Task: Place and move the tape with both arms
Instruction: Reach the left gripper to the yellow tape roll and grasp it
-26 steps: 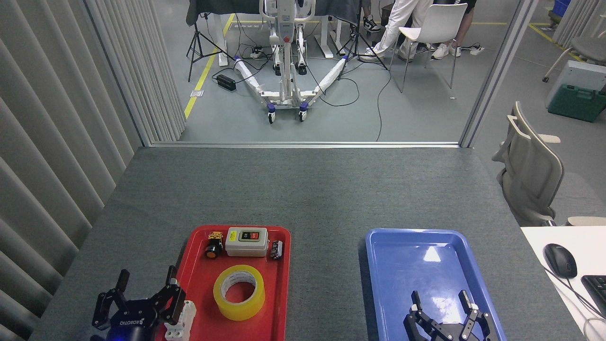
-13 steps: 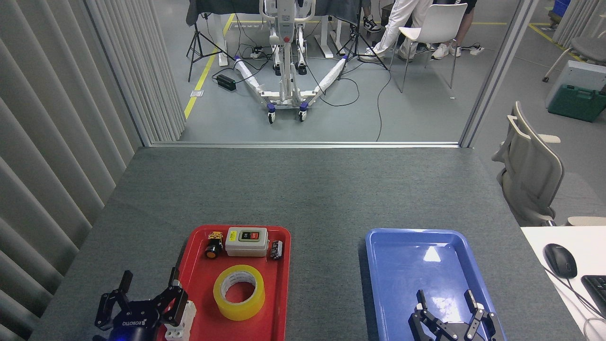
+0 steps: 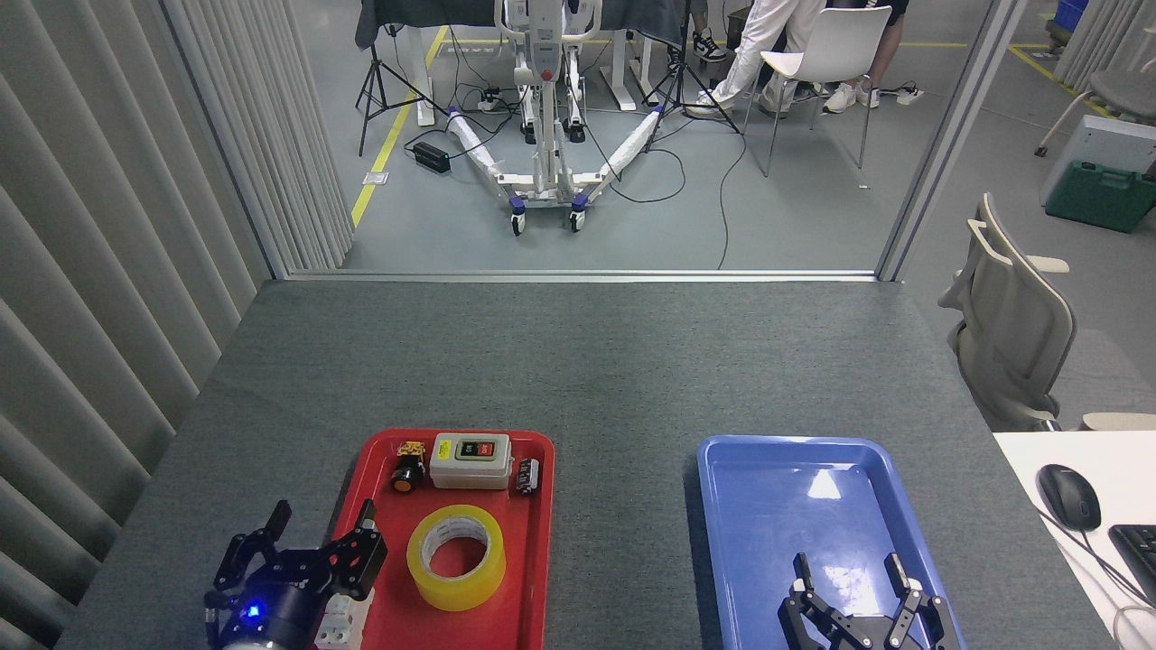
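Left hand has shifted right and forward toward the tape; right hand barely moved.

Compared with a second ago, the left hand now sits over the red tray's near-left edge, closer to the tape, its fingers spread and empty, blue light showing on its wrist. The tape lies flat in the red tray, just right of that hand, untouched, with the grey switch box behind it. The right hand hangs over the near end of the blue tray, fingers spread, holding nothing. I judge this as the approach to the first pick: the left hand probably needs to come further right and down.
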Available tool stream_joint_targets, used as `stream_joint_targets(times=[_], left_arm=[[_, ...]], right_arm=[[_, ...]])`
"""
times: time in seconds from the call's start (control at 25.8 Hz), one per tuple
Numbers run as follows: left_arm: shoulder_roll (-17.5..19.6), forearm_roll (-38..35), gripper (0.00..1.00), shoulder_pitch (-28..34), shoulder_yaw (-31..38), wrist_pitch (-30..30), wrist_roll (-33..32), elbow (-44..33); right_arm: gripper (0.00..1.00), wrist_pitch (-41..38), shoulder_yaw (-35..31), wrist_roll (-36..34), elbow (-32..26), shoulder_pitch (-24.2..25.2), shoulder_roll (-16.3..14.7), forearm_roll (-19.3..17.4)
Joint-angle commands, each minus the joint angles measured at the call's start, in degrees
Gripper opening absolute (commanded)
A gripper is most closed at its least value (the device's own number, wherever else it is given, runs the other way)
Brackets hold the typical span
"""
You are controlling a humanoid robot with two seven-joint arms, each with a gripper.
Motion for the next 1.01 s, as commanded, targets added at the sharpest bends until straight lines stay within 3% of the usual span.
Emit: stream_joint_targets(times=[0.0, 0.15, 0.27, 0.39, 0.46, 0.77, 0.97], left_arm=[[-0.04, 0.09, 1.00, -4.13, -0.16, -0.13, -16.46, -1.94], [-0.66, 0.09, 1.00, -9.49, -1.65, -4.70, -39.31, -0.18], [-0.57, 0.09, 1.00, -14.06, -1.57, -17.70, -53.90, 1.75], [-0.66, 0.09, 1.00, -19.95, -1.13, -32.64, -61.11, 5.97], [-0.75, 0.17, 1.00, -22.68, -1.13, -36.86, -61.64, 9.40], [-3.65, 0.26, 1.00, -24.70, -2.53, -21.92, -62.25, 14.15], [-4.79, 0.17, 1.00, -25.93, -5.43, -17.00, -62.34, 17.22]], right_arm=[[1.00, 0.00, -0.05, 0.02, 0.00, 0.00, 0.10, 0.03], [1.00, 0.00, -0.14, 0.02, 0.09, 0.00, 0.19, 0.12], [1.00, 0.00, -0.14, 0.02, 0.09, 0.09, 0.28, 0.12], [1.00, 0.00, -0.05, 0.02, 0.09, 0.09, 0.28, 0.21], [1.00, 0.08, -0.14, -0.07, 0.09, 0.09, 0.28, 0.30], [1.00, 0.08, -0.93, 0.02, 0.26, 1.23, 1.33, 0.38], [1.00, -0.36, -1.02, 0.02, 0.26, 1.50, 1.25, 0.38]])
